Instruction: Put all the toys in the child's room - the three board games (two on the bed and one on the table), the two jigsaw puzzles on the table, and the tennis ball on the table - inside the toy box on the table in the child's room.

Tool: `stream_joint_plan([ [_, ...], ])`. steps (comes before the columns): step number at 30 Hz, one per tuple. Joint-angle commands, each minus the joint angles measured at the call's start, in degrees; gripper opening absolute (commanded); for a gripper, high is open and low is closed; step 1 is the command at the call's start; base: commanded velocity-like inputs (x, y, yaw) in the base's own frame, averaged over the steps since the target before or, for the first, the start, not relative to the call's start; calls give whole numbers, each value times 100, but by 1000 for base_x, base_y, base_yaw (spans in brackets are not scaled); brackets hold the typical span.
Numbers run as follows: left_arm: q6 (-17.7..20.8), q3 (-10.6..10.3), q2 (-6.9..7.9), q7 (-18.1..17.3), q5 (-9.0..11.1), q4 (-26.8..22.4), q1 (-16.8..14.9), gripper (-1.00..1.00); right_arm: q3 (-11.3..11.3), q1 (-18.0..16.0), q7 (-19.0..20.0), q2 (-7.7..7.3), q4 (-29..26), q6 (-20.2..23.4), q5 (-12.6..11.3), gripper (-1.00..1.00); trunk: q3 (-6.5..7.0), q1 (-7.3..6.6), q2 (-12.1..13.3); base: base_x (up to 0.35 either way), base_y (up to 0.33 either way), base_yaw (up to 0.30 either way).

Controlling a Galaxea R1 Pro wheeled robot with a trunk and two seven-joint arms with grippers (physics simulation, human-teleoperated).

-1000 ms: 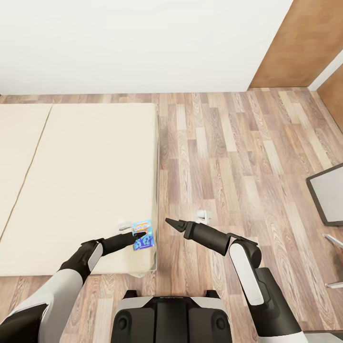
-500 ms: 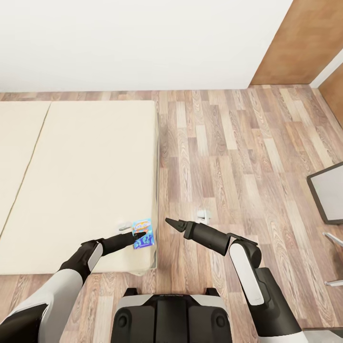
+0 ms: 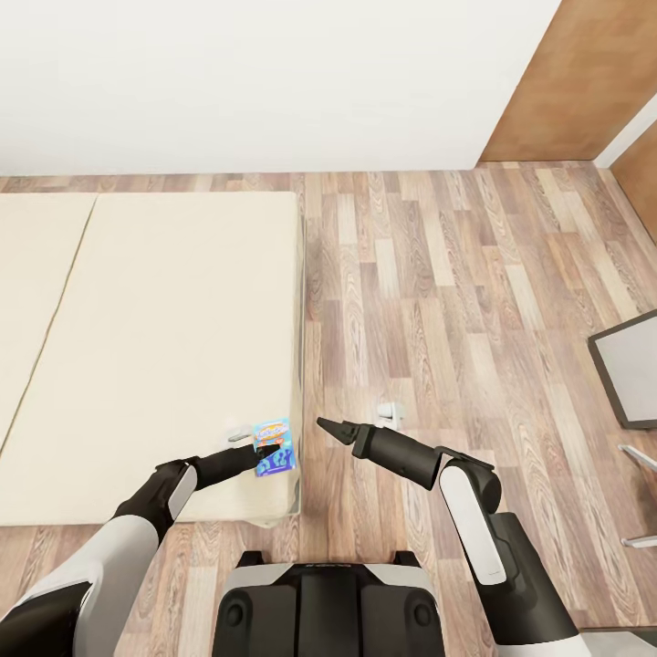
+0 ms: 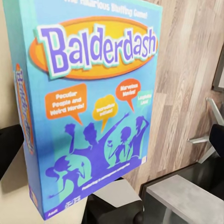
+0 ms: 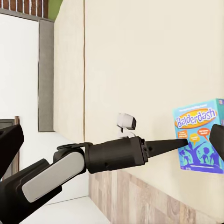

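A light blue board game (image 3: pixel 275 446), printed "Balderdash" (image 4: pixel 93 93), is beside my open left gripper (image 3: pixel 263 453) at the near right corner of the bed (image 3: pixel 155 347). The box stands nearly upright and is seen again in the right wrist view (image 5: pixel 198 135), with the left gripper's finger (image 5: pixel 163 145) against it. My right gripper (image 3: pixel 327 426) hovers open above the wood floor beside the bed corner, holding nothing, a short way right of the box. A grey-topped table (image 3: pixel 630 365) corner shows at the right edge.
The cream mattress spreads across the left half, with a white wall behind. A small white object (image 3: pixel 390 412) lies on the floor near my right gripper. Brown doors (image 3: pixel 566 82) stand at the back right. Metal legs (image 3: pixel 639 461) show by the table corner.
The whole view shifted slightly a second ago, then held still. The board game beside my left gripper edged up a little; the right arm has not moved.
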Motion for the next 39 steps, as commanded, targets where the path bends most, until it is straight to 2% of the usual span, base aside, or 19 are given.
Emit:
stream_joint_plan([
  [1,57,21,-1,-17,32,0,-2,100,-5,-2,12,2,-3,30,-1,100,-4,2,-6,0,0,0],
  [39,39,21,-1,-106,41,-5,-2,100,26,-2,14,-4,-4,20,-2,100,-5,2,-6,0,0,0],
])
